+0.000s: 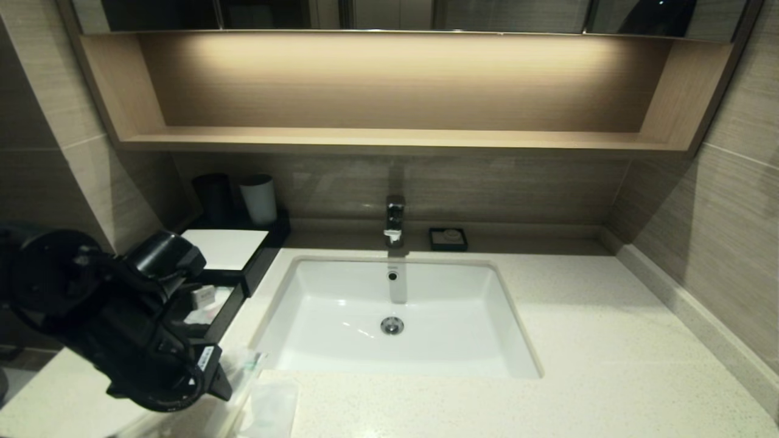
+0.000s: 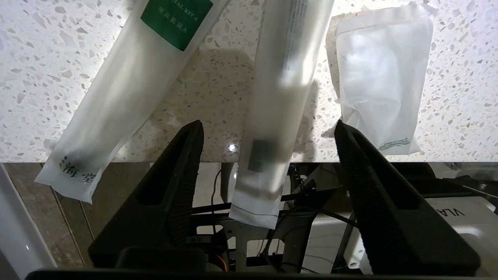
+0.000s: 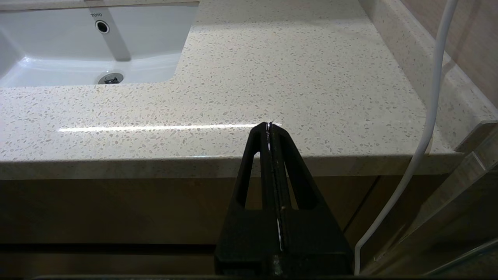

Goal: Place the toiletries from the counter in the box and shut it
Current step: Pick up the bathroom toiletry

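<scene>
Three toiletries lie at the counter's (image 1: 608,340) front left edge. In the left wrist view they are a long packet with a green label (image 2: 132,89), a second long slim packet (image 2: 278,97) and a flat white sachet (image 2: 383,77). Both long packets overhang the edge. My left gripper (image 2: 268,124) is open and empty. It hovers at the edge, its fingers on either side of the second packet without touching it. The black box (image 1: 226,248) stands at the back left, its drawer (image 1: 210,301) pulled out. My right gripper (image 3: 269,125) is shut and empty, parked just off the counter's front right edge, higher than the top.
The white sink (image 1: 341,304) sits mid-counter with a faucet (image 1: 394,220) behind it. A dark cup (image 1: 214,196) and a pale cup (image 1: 259,199) stand behind the box. A small black soap dish (image 1: 448,239) is by the back wall. My left arm (image 1: 122,316) covers part of the drawer.
</scene>
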### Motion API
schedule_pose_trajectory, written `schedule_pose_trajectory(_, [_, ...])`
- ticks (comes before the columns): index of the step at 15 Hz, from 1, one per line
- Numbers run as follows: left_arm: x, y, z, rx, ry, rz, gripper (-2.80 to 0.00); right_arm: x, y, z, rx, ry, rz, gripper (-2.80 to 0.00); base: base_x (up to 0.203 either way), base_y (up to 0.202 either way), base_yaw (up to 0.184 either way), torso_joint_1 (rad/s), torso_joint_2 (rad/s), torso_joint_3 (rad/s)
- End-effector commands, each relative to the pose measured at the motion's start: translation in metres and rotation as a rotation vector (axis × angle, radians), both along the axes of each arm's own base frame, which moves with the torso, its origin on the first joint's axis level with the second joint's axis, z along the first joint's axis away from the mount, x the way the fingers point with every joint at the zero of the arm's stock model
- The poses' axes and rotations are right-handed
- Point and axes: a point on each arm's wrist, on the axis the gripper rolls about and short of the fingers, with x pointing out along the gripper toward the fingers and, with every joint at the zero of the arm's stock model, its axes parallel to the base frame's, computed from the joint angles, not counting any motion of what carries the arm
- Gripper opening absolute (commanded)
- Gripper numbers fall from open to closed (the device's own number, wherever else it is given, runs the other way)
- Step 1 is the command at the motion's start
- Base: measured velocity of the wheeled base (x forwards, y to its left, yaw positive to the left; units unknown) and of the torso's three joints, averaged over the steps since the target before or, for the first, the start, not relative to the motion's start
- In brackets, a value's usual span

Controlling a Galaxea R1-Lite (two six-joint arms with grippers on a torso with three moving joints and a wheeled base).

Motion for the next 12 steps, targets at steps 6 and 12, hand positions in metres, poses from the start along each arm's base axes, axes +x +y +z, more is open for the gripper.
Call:
schedule_pose_trajectory(6, [0.010, -0.008, -0.034, 0.013, 0.052, -0.024, 0.00, 0.000, 0.000, 0.000, 0.000, 0.002, 0.000, -2.80, 0.000, 0.000, 0.000, 0.000, 0.00, 0.000])
schedule_pose_trajectory(12, [0.008, -0.011, -0.035, 0.013, 0.055, -0.037, 0.00, 0.000, 0.000, 0.000, 0.000, 0.003, 0.000, -2.80, 0.000, 0.000, 0.000, 0.000, 0.00, 0.000])
